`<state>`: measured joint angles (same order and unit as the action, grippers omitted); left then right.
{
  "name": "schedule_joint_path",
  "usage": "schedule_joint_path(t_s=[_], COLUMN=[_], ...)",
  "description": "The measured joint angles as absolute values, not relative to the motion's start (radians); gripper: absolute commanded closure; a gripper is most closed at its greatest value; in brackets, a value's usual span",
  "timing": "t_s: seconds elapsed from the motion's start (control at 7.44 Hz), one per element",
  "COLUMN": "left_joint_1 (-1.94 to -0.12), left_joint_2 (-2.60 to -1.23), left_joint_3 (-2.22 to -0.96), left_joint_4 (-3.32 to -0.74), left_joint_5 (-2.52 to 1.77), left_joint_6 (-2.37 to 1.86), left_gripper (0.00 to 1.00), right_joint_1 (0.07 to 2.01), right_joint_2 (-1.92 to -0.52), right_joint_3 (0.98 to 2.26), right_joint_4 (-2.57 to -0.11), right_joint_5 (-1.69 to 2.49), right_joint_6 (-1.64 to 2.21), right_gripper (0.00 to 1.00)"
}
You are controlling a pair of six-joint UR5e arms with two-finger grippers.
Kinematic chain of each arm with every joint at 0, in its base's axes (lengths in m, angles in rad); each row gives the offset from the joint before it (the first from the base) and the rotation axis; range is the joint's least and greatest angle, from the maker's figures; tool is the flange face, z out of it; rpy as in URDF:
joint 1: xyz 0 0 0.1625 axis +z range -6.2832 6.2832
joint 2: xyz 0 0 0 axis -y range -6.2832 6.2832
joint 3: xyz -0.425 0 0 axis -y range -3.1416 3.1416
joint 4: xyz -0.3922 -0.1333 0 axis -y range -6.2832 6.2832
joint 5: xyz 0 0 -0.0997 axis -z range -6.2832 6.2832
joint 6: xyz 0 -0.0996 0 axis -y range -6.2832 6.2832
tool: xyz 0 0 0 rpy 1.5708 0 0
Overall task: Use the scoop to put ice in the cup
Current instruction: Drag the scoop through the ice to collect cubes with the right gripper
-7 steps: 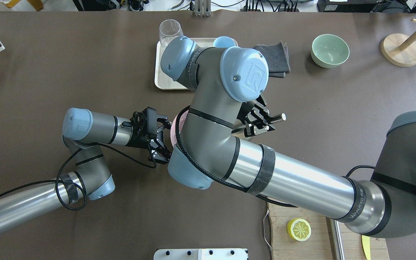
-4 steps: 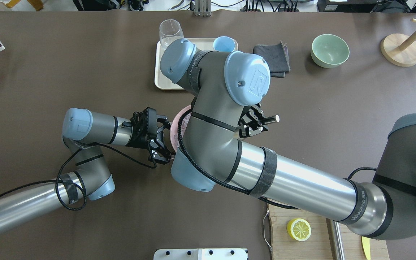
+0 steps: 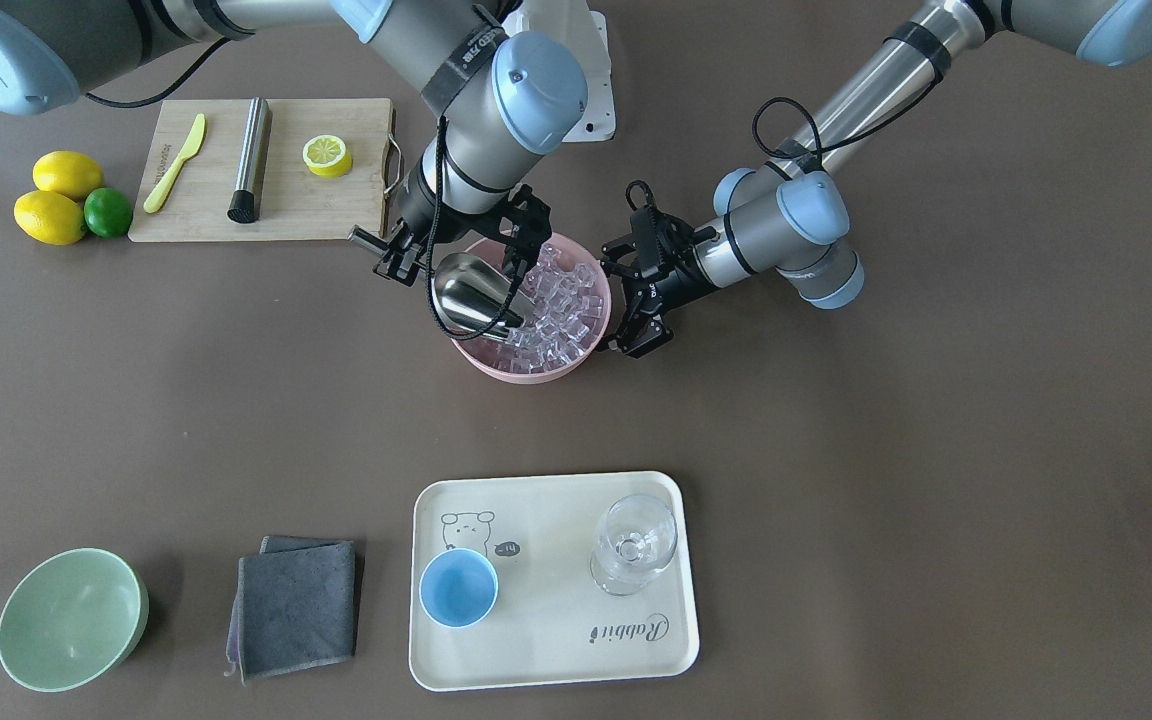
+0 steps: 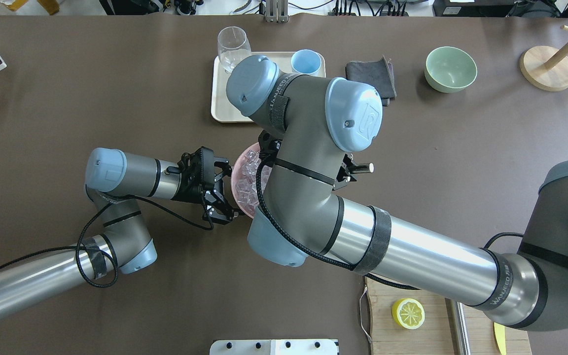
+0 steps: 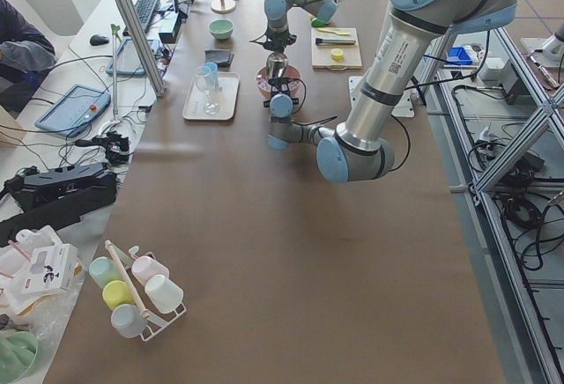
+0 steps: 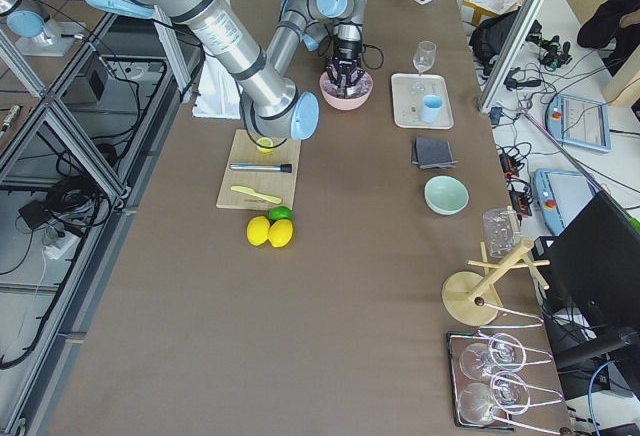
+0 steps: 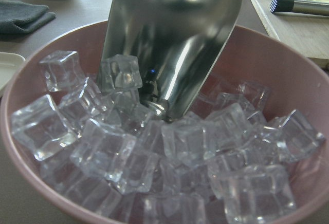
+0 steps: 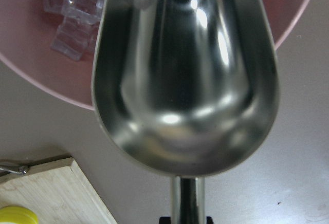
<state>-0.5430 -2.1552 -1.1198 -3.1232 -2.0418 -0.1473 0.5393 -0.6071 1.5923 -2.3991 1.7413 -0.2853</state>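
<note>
The ice (image 3: 566, 310) lies heaped in a pink bowl (image 3: 526, 372) at mid-table. My right gripper (image 3: 398, 252) is shut on the rod handle of the steel scoop (image 3: 471, 293). The scoop tilts down, with its tip pushed into the ice (image 7: 118, 147). In the right wrist view its trough (image 8: 185, 80) looks nearly empty. My left gripper (image 3: 636, 320) is open beside the bowl's rim, with nothing in it. The light-blue cup (image 3: 458, 588) stands empty on a cream tray (image 3: 556, 660), apart from the bowl. The cup also shows in the overhead view (image 4: 306, 61).
A clear stemmed glass (image 3: 634, 543) stands on the tray beside the cup. A grey cloth (image 3: 296, 605) and a pale green bowl (image 3: 71, 620) lie next to the tray. A cutting board (image 3: 286, 210) holds a steel cylinder (image 3: 251, 160), a lemon half and a knife.
My right arm has swung the scoop's handle in toward the bowl and tipped the scoop into the ice; more ice now shows beside the wrist. The left arm has not moved.
</note>
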Motion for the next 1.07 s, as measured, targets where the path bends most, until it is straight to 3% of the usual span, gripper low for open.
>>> schedule_joint_path(t_s=[1.07], left_joint_1=[-0.541], left_joint_2=[-2.155], left_joint_3=[-1.12], left_joint_4=[-3.117], left_joint_5=[-2.042], left_joint_6=[-0.147], left_gripper=[0.02], right_joint_1=[0.538], right_joint_2=[-0.712], right_joint_3=[1.71], right_joint_4=[-2.281], right_joint_5=[1.779], right_joint_6=[-0.146], right_gripper=[1.0])
